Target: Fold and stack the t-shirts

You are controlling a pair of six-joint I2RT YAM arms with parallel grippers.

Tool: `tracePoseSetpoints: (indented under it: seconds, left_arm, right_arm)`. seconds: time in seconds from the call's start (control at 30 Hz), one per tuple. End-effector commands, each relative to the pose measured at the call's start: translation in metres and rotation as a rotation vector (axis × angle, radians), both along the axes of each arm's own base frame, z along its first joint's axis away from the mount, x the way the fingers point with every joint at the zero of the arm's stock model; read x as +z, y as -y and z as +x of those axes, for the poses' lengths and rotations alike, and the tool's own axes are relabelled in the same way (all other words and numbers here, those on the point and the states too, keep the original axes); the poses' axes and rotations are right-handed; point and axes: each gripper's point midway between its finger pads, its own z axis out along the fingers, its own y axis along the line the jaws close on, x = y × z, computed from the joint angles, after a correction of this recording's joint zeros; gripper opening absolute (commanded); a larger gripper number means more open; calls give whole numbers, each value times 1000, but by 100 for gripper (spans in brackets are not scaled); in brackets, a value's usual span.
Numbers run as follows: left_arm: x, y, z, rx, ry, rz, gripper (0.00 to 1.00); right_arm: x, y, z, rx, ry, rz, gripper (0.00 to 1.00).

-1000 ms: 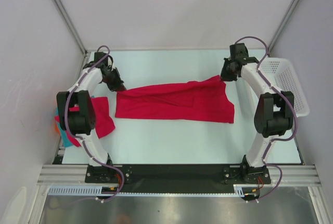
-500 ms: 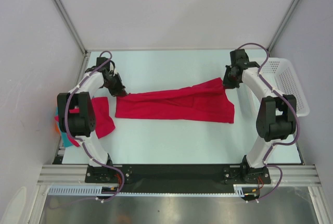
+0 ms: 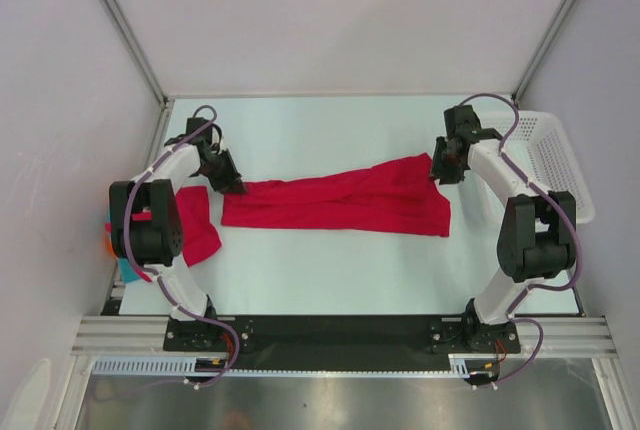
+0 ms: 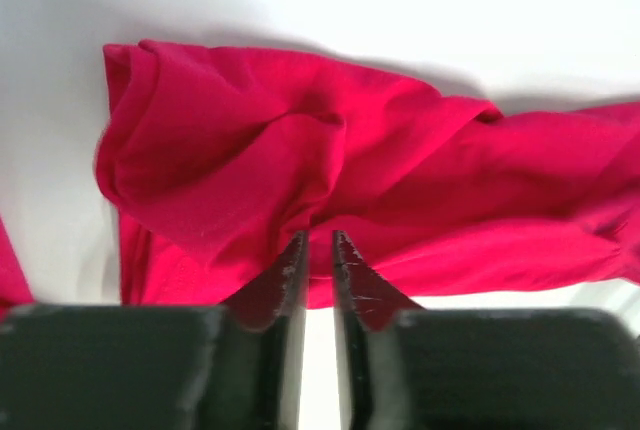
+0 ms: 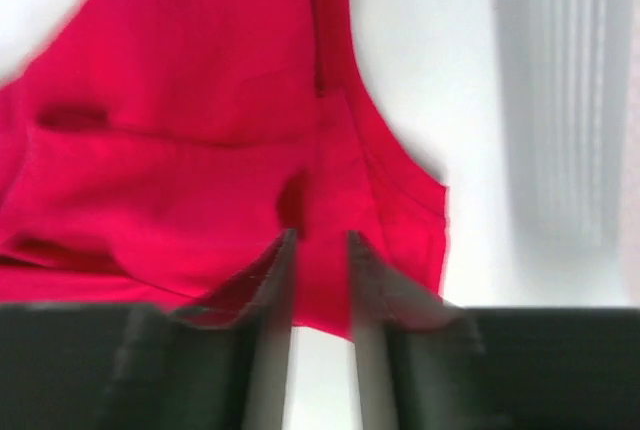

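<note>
One t-shirt (image 3: 340,200) spans from left hand (image 4: 318,242) to right hand (image 5: 320,240), just released.

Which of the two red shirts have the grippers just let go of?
The long red shirt stretched across the middle: the left gripper and right gripper have just let go of it. The other red shirt lies loose at the left edge.

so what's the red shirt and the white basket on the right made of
The red shirt looks like soft matte knit cloth, probably cotton jersey: it creases and bunches in loose folds. The white basket looks like rigid moulded plastic, slightly glossy, with a regular mesh of openings.
</note>
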Motion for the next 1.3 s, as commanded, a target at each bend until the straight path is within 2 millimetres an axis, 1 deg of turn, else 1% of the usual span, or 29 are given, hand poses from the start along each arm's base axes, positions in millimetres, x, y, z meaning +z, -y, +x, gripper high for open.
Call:
tracePoseSetpoints:
  seconds: [0.0,0.03,0.1,0.13,0.23,0.33,0.43,0.47,0.53,0.57,0.6,0.8,0.87,0.9,0.97,1.03,1.1,1.13,1.23,1.27]
  left_arm:
    - [17,-1,4,-13,63,9,27]
    - [18,-1,4,-13,64,9,37]
    - [19,-1,4,-9,63,12,46]
    - [20,-2,5,-5,63,15,54]
    - [18,-5,6,7,60,28,61]
    - [16,-6,9,20,53,33,61]
    - [9,-7,16,35,39,35,62]
    - [4,-8,18,41,29,38,62]
    - [1,-8,23,53,28,39,62]
    - [-4,-8,26,58,20,40,61]
    - [-6,-9,27,61,17,36,61]
    - [-16,-3,38,88,16,6,61]
    - [-15,1,41,82,22,-1,60]
    - [-15,3,43,83,24,-2,59]
    - [-14,7,46,76,31,-5,53]
    - [-12,6,49,81,35,-9,44]
    - [-9,7,50,85,43,-11,31]
    - [-7,7,50,84,46,-11,22]
    - [-3,6,50,86,51,-8,8]
    - [1,6,50,89,61,-6,5]
  right_arm:
    - [9,6,-2,1,15,-24,42]
    - [11,6,-2,2,20,-23,43]
    - [11,5,-2,4,21,-20,46]
    - [12,5,0,2,24,-19,48]
    - [15,3,4,6,28,-15,50]
    - [14,0,8,11,29,-7,50]
    - [14,-4,14,17,27,-2,50]
    - [16,-6,16,19,32,-2,50]
    - [15,-8,18,24,30,0,50]
    - [16,-8,19,25,31,2,50]
    - [15,-8,19,25,28,3,50]
    - [14,-7,19,32,27,-2,50]
    - [13,-7,20,32,25,-2,50]
    - [12,-6,20,34,22,-3,50]
    - [11,-6,21,35,19,-4,50]
    - [12,-7,22,34,22,-2,50]
    - [9,-7,22,36,16,-2,49]
    - [9,-7,23,36,19,-2,49]
    - [7,-8,23,38,14,0,49]
    - [6,-8,24,39,12,2,49]
